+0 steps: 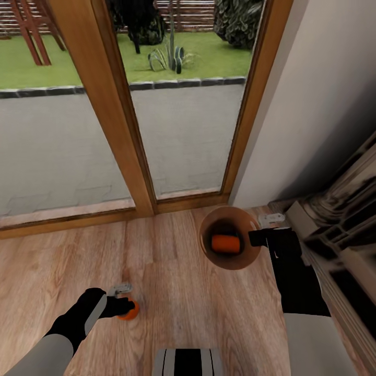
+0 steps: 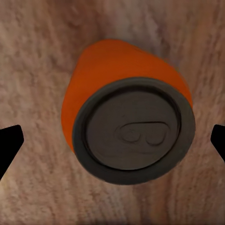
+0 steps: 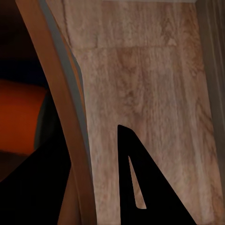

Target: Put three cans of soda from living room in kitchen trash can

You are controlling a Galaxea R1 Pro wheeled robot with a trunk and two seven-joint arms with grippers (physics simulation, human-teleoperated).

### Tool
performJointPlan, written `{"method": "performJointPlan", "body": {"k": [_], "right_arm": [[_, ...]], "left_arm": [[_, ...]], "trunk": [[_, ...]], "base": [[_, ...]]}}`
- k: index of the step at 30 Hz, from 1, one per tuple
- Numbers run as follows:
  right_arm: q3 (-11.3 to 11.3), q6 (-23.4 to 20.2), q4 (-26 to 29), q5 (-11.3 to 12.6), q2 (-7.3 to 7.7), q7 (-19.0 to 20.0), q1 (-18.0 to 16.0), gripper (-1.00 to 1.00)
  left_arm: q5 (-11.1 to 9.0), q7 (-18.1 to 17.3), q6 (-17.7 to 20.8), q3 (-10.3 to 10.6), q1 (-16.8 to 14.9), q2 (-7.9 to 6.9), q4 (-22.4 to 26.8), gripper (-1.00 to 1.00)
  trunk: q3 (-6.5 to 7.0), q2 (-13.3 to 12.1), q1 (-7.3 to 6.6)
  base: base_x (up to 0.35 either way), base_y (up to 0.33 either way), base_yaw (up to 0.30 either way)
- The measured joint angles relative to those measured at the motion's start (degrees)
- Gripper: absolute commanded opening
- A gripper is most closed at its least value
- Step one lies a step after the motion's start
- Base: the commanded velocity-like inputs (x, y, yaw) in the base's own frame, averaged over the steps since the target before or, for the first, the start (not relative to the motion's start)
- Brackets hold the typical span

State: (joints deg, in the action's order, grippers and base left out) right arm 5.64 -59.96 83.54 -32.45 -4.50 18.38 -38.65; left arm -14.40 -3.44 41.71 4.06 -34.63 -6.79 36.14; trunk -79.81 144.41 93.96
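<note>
A robot stands on a wood floor (image 1: 172,271) before wooden-framed glass garden doors (image 1: 120,104). Its left hand (image 1: 121,298) hangs directly above an upright orange soda can (image 2: 126,122); from the wrist camera the two black fingertips (image 2: 9,145) sit wide apart on either side of the can, open and not touching it. The right hand (image 1: 261,230) grips the rim of a small round bin (image 1: 206,245), one finger inside the wall and one outside. A second orange can (image 1: 225,244) lies on its side in the bottom of the bin, just beside that hand.

The standing can is a smooth, glossy cylinder with a dull grey recessed top and pull tab. The bin tapers, with a smooth tan-brown inside; the floor is pale, grained plank.

Risks, as a judgement: if the left hand closes off-centre, a finger could knock the slick can over and send it rolling. The bin, pinched by a thin rim, could tilt and spill its can
</note>
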Motion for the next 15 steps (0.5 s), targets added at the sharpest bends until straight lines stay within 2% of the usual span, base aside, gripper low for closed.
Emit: {"method": "performJointPlan", "body": {"k": [5,15], "right_arm": [[0.0,0.0,0.0,0.0,0.02,0.0,0.0,-1.0],[-0.1,0.0,0.1,0.0,-0.04,0.0,0.1,-1.0]], "left_arm": [[0.0,0.0,0.0,0.1,0.0,0.01,0.0,1.0],[0.0,0.0,0.0,0.1,0.0,0.01,0.1,1.0]], "trunk": [[-1.11,0.1,0.13],[-1.11,0.1,0.12]], "base": [[0.0,0.0,0.0],[0.0,0.0,0.0]]}}
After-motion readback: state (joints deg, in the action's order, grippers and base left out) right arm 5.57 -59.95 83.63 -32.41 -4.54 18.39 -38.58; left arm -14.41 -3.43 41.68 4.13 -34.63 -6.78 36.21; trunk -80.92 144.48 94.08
